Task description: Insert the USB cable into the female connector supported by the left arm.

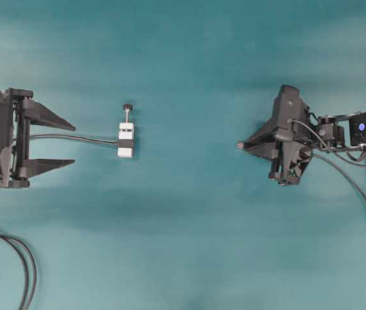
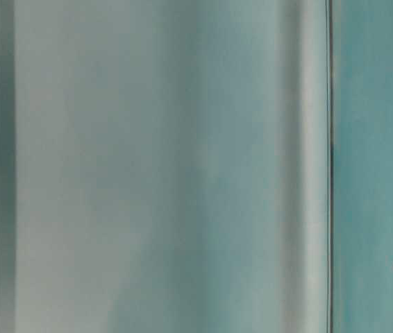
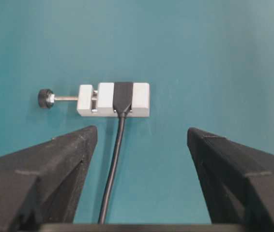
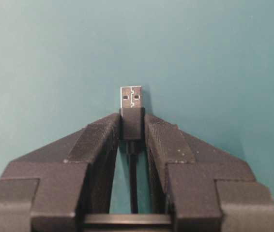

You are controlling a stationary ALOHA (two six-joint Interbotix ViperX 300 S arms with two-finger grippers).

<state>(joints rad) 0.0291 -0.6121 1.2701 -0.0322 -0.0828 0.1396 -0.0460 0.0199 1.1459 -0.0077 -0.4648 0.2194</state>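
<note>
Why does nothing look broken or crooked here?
Nothing stands out. The silvery-tipped dark USB plug sits straight in the shut right gripper. The dark socket in its white clamp block lies flat, beyond the open left gripper.

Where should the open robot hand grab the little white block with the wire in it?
Probably across the white block itself, coming straight ahead along its wire. The left gripper is open with the wire running between its jaws, and the block lies just ahead. Its flat ends suit the pinch, but stay off the screw knob sticking out on one side.
</note>
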